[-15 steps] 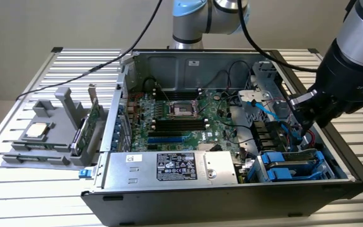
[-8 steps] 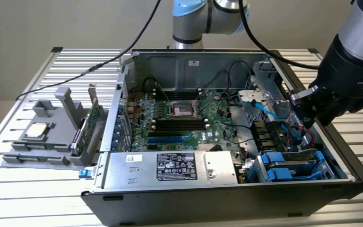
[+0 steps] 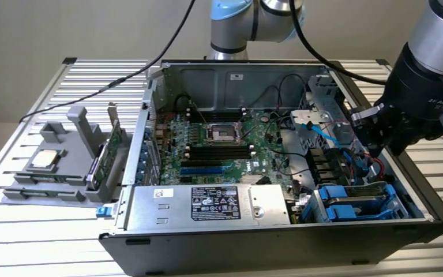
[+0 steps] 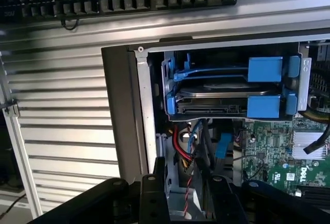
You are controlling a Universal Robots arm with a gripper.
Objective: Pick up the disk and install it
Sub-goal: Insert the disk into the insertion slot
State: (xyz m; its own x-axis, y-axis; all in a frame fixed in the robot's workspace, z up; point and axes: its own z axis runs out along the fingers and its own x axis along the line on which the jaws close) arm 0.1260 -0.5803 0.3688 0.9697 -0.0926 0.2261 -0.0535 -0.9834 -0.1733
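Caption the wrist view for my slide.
Silver hard drive in blue plastic carrier sits in a bay of the black computer case; open gripper hovers apart.

- Exterior view: case [image 3: 283, 242] on table [image 3: 44, 242], centre.
- Drive bay [image 3: 356, 202] at the case's 4 o'clock; disk [image 4: 227, 91] inside.
- Gripper [image 3: 374, 138] at 3 o'clock.
- Chip holder [image 3: 52, 167] at 9 o'clock, outside.

Disk [image 3: 354, 203]: glossy blue plastic carrier, bare silvery metal body. Power supply [image 3: 206, 202] at its 9 o'clock: bright sheet metal, paper label. Table [image 3: 44, 231]: ribbed matt aluminium.
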